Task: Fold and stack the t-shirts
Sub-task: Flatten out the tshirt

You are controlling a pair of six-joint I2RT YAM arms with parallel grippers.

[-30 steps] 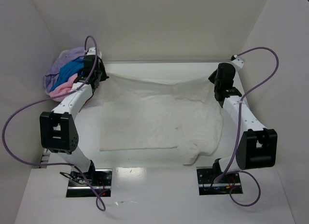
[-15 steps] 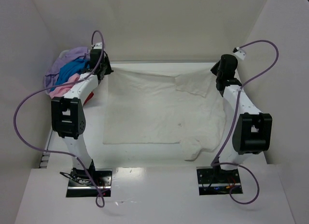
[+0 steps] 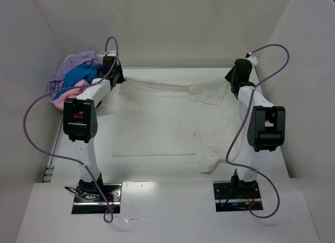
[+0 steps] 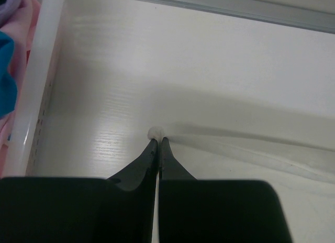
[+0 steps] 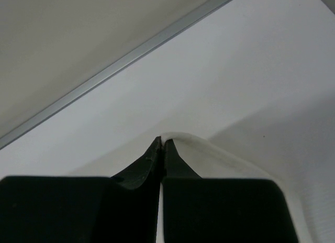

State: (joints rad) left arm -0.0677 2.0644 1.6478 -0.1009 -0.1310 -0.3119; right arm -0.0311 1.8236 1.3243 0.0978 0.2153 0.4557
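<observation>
Cream-white t-shirt (image 3: 172,122) lies spread on the tabletop (image 3: 99,143) between the two arms, its far edge stretched from one pincer to the other. The left pincer (image 4: 157,142) is clamped on the far-left corner, a small nub of cloth showing at its tips. The right pincer (image 5: 163,142) is clamped on the far-right corner, a fold draping from it. The other t-shirts (image 3: 73,80), lilac, blue and pink, sit heaped at the far left.

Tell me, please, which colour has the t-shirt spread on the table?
The t-shirt is plain cream-white, best seen in the top external view.
</observation>
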